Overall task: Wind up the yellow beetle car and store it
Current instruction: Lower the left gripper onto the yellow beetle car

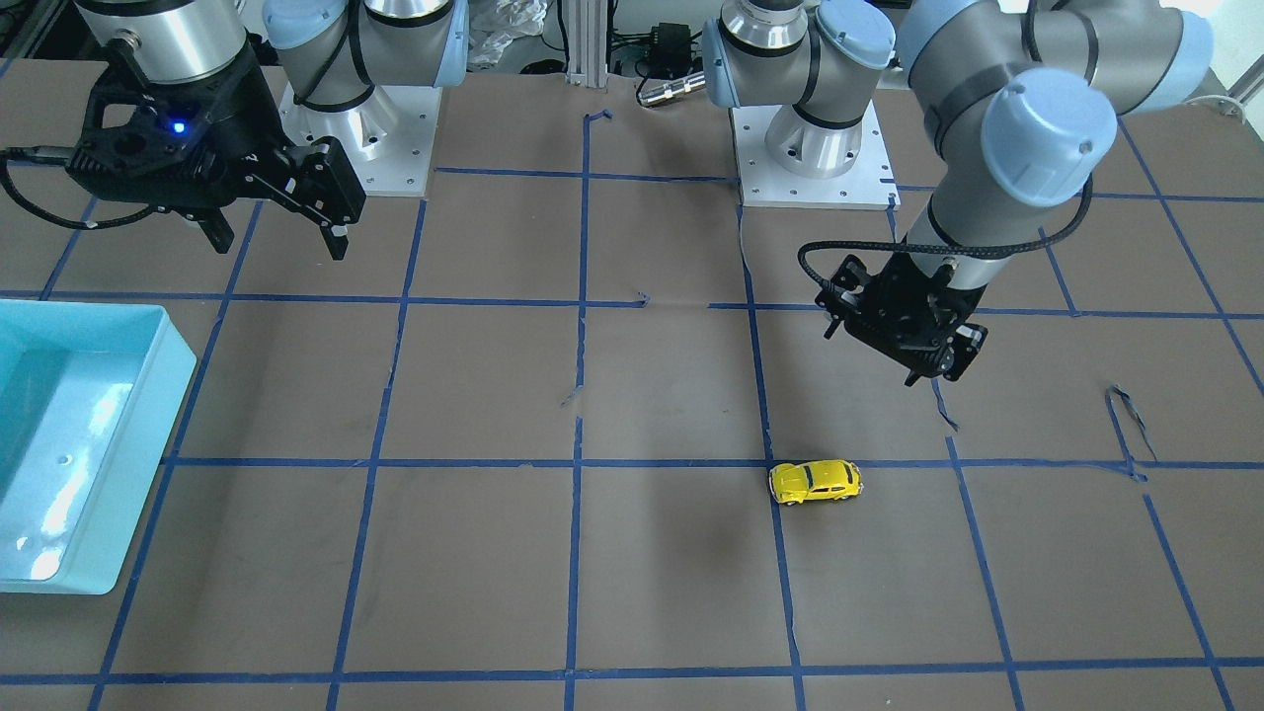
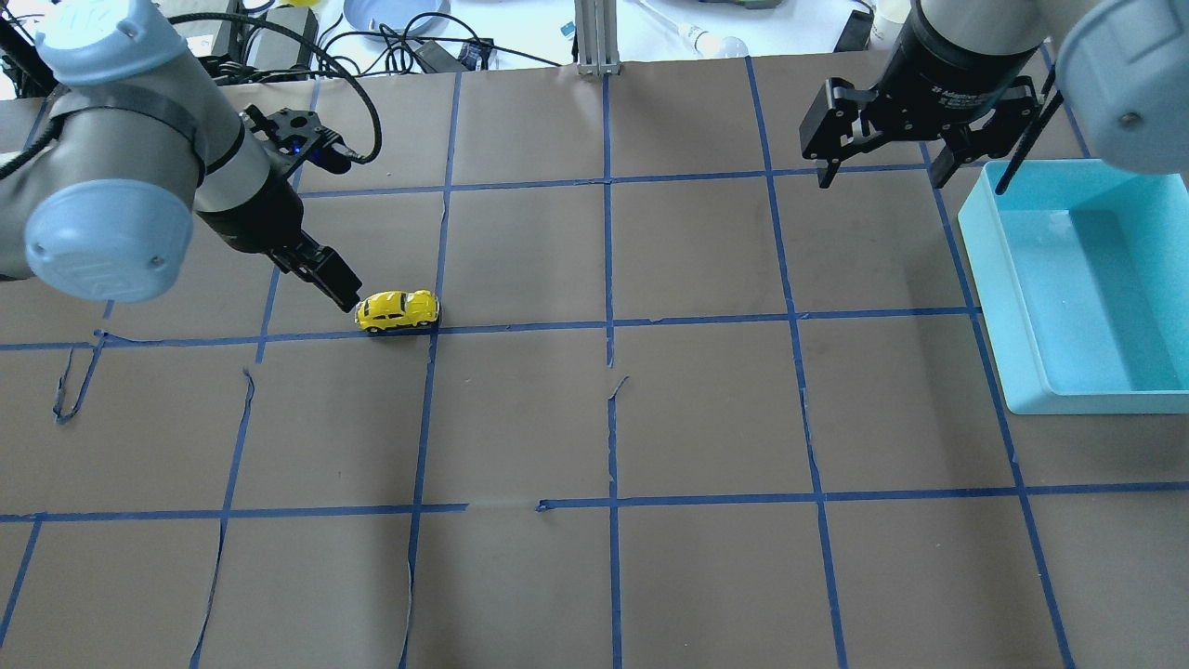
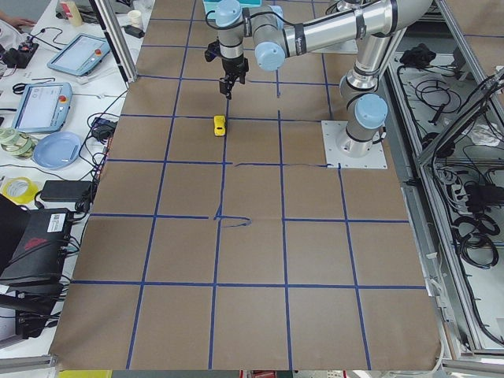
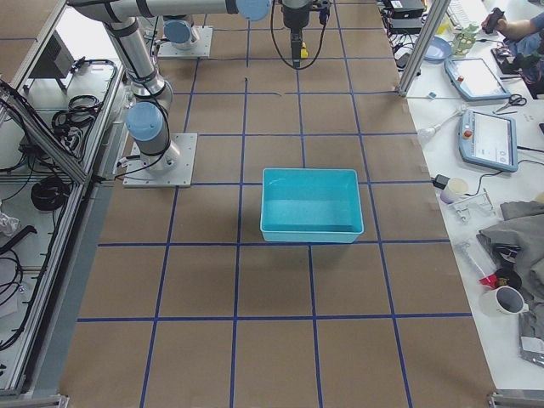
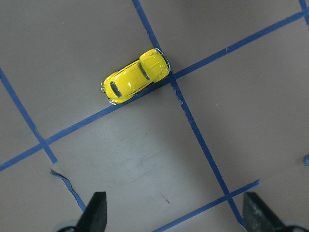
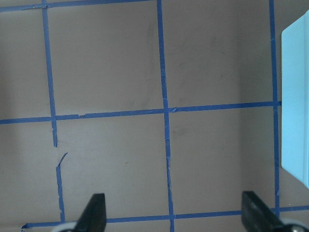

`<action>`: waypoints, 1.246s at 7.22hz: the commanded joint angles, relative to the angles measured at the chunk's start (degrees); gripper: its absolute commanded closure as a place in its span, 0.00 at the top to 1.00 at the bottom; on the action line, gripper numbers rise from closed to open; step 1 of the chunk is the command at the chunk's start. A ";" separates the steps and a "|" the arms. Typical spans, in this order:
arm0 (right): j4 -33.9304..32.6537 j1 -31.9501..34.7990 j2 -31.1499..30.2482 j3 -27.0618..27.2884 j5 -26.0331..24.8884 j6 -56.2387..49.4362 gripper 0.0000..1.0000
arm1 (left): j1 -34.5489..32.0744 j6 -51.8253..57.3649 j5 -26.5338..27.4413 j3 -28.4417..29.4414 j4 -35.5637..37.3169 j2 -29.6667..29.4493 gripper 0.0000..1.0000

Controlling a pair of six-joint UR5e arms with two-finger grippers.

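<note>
The yellow beetle car (image 1: 816, 482) (image 2: 398, 310) (image 5: 136, 76) stands on its wheels on a blue tape line of the brown table, left of centre in the overhead view. My left gripper (image 1: 932, 378) (image 5: 176, 215) hangs above the table, close to the car on the robot's side. Its fingers are open and hold nothing. In the left wrist view the car lies well ahead of the fingertips (image 5: 96, 209). My right gripper (image 1: 276, 242) (image 2: 881, 177) (image 6: 175, 212) hovers open and empty at the far right, next to the bin.
A light blue open bin (image 2: 985, 269) (image 1: 178, 365) (image 4: 310, 174) sits at the table's right side, and its edge (image 6: 295, 96) shows in the right wrist view. Blue tape lines grid the table, some peeling (image 2: 65, 390). Arm bases (image 1: 815, 168) stand at the robot's side.
</note>
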 commanded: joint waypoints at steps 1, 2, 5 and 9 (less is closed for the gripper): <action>0.02 0.00 0.00 0.00 0.00 0.00 1.00 | 0.15 21.77 -0.04 -1.27 6.74 -6.24 1.00; 0.02 0.00 0.00 0.00 0.00 0.00 1.00 | 0.15 32.07 -0.13 -0.65 9.44 -9.23 1.00; 0.02 0.00 0.00 0.09 0.00 0.00 1.00 | -0.11 49.28 0.22 2.50 13.14 -16.35 0.97; 0.02 0.00 0.00 0.09 0.00 0.00 1.00 | -2.84 49.13 0.84 4.89 12.19 -19.11 0.88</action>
